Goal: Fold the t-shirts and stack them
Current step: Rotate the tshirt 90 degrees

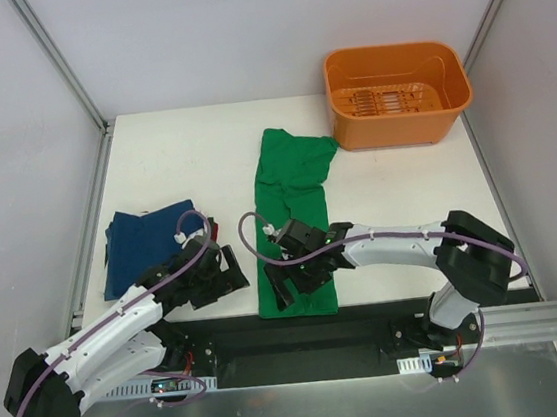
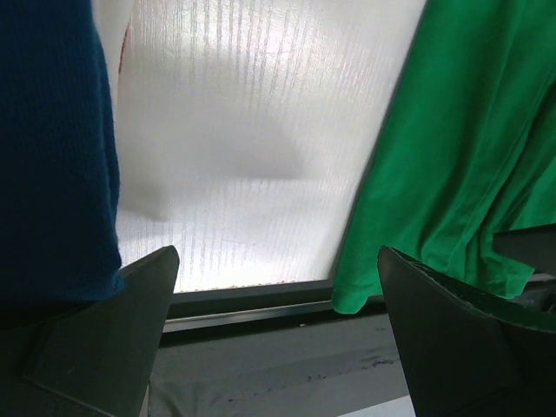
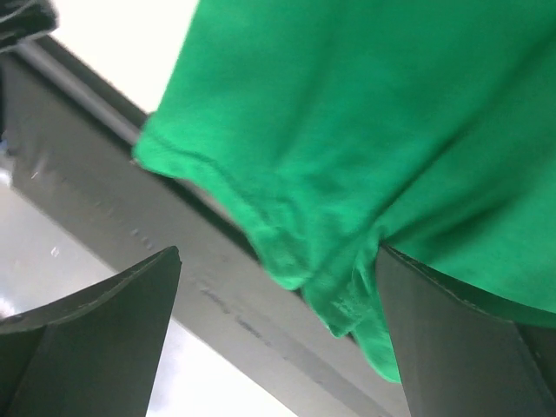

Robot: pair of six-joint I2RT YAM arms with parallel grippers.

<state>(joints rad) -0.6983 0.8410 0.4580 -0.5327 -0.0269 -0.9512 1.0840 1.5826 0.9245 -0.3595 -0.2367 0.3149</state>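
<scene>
A white table (image 1: pixel 182 159) is seen from above, enclosed by pale wall panels (image 1: pixel 237 22) in metal framing. A black strip (image 1: pixel 362 322) runs along its near edge.

The near end of the green t-shirt (image 1: pixel 291 182) is partly hidden under the right gripper (image 1: pixel 291 277). The shirt is laid as a long band from the near edge of the table toward the far middle. In the right wrist view, only its rumpled near corner (image 3: pixel 347 174) is shown, blurred, lying over the black strip. Whether the cloth is touched by the fingers (image 3: pixel 87 339) cannot be told. The fingers are spread wide and nothing is gripped.

The navy t-shirt (image 1: pixel 146 239) is lying folded at the left side of the table. Its near right corner is covered by the left arm. The left gripper (image 1: pixel 227 267) is placed low between the two shirts, with its fingers (image 2: pixel 95 339) wide apart and nothing held. In the left wrist view, the navy cloth (image 2: pixel 52 139) is cut off at the left edge.

An orange basket (image 1: pixel 400 129) is set at the far right corner, just beside the green shirt's far end.
</scene>
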